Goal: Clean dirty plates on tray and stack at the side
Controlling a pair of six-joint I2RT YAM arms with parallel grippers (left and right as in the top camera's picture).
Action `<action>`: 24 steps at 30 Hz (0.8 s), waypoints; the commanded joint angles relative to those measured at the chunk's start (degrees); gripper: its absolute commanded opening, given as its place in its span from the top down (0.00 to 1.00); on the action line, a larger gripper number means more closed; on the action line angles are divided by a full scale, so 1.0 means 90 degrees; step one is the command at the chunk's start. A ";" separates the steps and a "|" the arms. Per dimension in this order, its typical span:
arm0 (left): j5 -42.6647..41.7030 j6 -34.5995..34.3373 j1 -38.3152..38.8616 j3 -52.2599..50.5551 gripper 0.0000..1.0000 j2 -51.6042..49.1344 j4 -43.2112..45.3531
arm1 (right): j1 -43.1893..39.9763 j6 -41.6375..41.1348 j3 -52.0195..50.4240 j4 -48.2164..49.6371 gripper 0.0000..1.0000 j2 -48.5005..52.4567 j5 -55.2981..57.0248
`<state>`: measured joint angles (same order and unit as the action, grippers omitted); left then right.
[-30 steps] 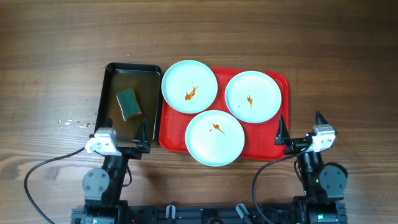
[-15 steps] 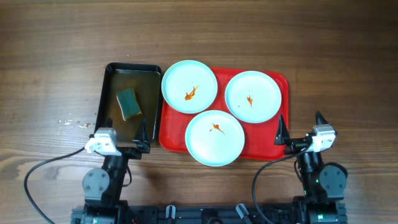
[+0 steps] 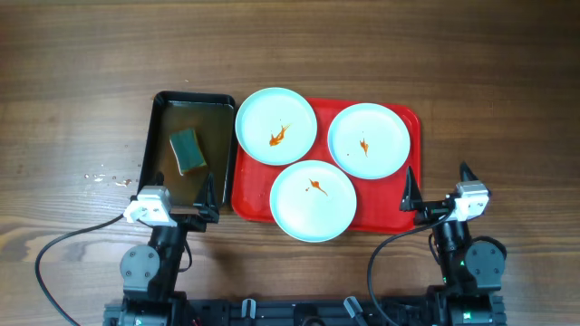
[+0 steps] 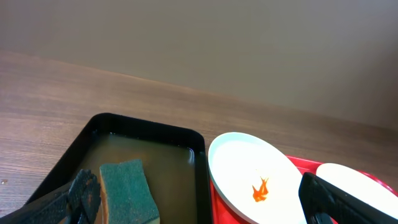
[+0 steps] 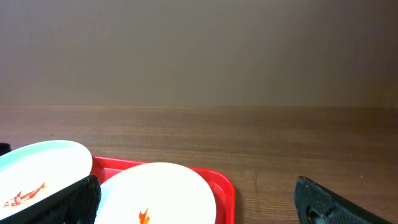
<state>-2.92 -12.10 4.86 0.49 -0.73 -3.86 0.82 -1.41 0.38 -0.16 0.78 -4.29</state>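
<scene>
Wooden table (image 3: 72, 72): red tray (image 3: 381, 213), black tray (image 3: 208, 122) adjacent.

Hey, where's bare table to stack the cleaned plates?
Bare wood lies right of the red tray, left of the black tray, and across the far side beyond both. Crowded: three plates fill the red tray, with the black tray tight against it.

Three plates (image 3: 313, 201) on the tray (image 3: 385, 206), sponge (image 3: 187, 150) in the water pan (image 3: 210, 122) just left of it.
</scene>
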 commanded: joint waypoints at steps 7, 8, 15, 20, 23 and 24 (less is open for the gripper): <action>0.0692 0.0061 -0.0024 0.0775 0.00 -0.0267 -0.1144 | 0.0032 -0.1175 0.0576 -0.0784 0.00 0.0379 -0.0529; 0.0792 0.0061 -0.0024 0.1042 0.00 -0.0510 -0.1365 | 0.0032 -0.1180 0.0811 -0.1020 0.00 0.0571 -0.0600; 0.0835 0.0061 -0.0024 0.2968 0.00 -0.3181 -0.2307 | 0.0032 -0.1460 0.2912 -0.2994 0.00 0.2907 -0.1251; 0.0758 0.0056 -0.0024 0.4619 0.00 -0.5175 -0.3393 | 0.0104 -0.1326 0.4376 -0.4427 0.00 0.4772 -0.1520; 0.0544 0.0058 -0.0024 0.5161 0.00 -0.5816 -0.3886 | 0.0109 -0.1515 0.4923 -0.4799 0.00 0.5566 -0.1865; 0.0432 0.0053 -0.0024 0.5163 0.00 -0.5889 -0.3876 | 0.0109 -0.1525 0.4935 -0.4719 0.00 0.5712 -0.2346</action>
<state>3.36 -12.08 4.86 44.31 -51.22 -38.15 1.52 -13.80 42.17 -42.87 48.90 -17.67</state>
